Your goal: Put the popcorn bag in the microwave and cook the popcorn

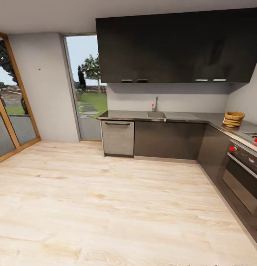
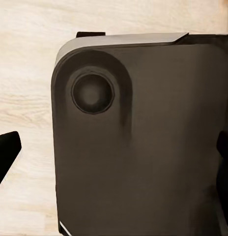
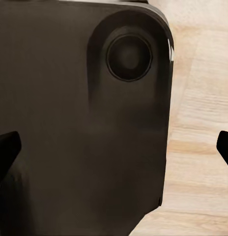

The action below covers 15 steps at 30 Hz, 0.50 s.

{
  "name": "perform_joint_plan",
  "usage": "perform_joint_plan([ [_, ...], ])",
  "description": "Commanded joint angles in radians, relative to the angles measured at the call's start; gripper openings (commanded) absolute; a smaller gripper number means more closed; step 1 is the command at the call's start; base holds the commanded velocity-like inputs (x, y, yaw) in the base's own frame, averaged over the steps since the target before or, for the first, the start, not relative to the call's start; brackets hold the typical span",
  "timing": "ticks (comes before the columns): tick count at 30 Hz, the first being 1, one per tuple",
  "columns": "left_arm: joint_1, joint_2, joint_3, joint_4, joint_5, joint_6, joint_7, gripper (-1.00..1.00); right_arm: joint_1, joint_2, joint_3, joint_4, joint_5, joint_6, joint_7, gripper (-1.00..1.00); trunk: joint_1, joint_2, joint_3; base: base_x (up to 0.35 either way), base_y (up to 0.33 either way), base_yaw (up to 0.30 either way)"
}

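Black fingertips of the left gripper [image 2: 114, 157] stand at the two edges of the left wrist view, wide apart, with nothing between them; the jaws are spread. The right gripper [image 3: 114, 147] is the same in the right wrist view: dark tips [image 3: 6, 150] far apart, holding nothing. Under each one is a dark rounded part of the robot's base [image 2: 143, 147] and the light wood floor [image 2: 25, 73].

From the head view, the floor runs to the grey metal countertop [image 1: 211, 119], L-shaped above dark cabinet fronts [image 1: 167, 139]. It has a sink [image 1: 156, 115] with a faucet, and a tan crumpled sack, probably the popcorn bag [image 1: 233, 119], stands at the corner, near the oven [image 1: 243, 170] with red knobs.
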Motion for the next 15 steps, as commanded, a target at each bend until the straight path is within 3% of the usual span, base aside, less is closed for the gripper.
perform_joint_plan([
  [1, 0.000, 0.000, 0.001, 0.000, 0.001, -0.003, 0.000, 1.00, 0.000, 0.000, 0.001, 0.000, 0.000, -0.003, 0.000, 1.00, 0.000, 0.000, -0.001, 0.000, 0.000, -0.240],
  [15, 0.000, 0.000, 0.001, -0.001, 0.001, -0.003, 0.000, 1.00, 0.000, -0.001, 0.000, 0.000, -0.004, -0.031, 0.000, 1.00, 0.000, 0.000, -0.001, 0.000, 0.000, -0.229],
])
